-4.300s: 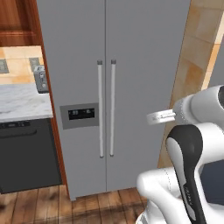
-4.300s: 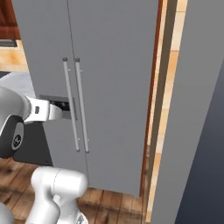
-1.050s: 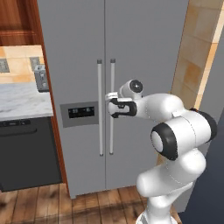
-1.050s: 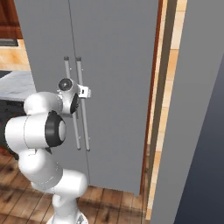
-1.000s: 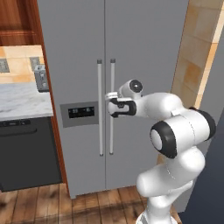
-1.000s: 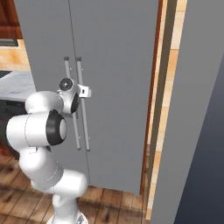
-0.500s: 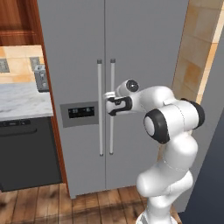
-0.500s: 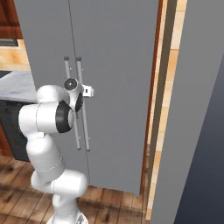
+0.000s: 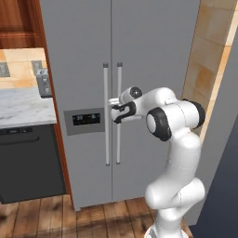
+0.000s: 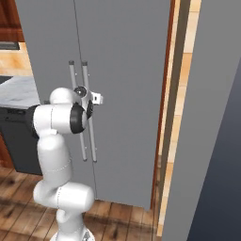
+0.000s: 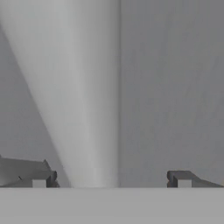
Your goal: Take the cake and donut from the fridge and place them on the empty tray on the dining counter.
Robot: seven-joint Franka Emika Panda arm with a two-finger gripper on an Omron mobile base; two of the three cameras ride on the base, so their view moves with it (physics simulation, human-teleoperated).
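The fridge (image 9: 139,60) is standing with both doors shut, filling the middle of the left base view. A marble tabletop (image 9: 21,109) with a toaster (image 9: 44,82) is sitting at its 9 o'clock. The arm (image 9: 174,121) is reaching from 4 o'clock toward the right door's handle (image 9: 119,116). The gripper (image 9: 114,108) is sitting at that handle, jaws apart, with the bar (image 11: 83,96) standing between the fingertips (image 11: 39,179).

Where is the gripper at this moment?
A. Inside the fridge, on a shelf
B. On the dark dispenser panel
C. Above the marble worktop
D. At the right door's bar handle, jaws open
D: the gripper reaches the right door handle of the closed fridge, and the hand view shows the handle between its spread fingertips.
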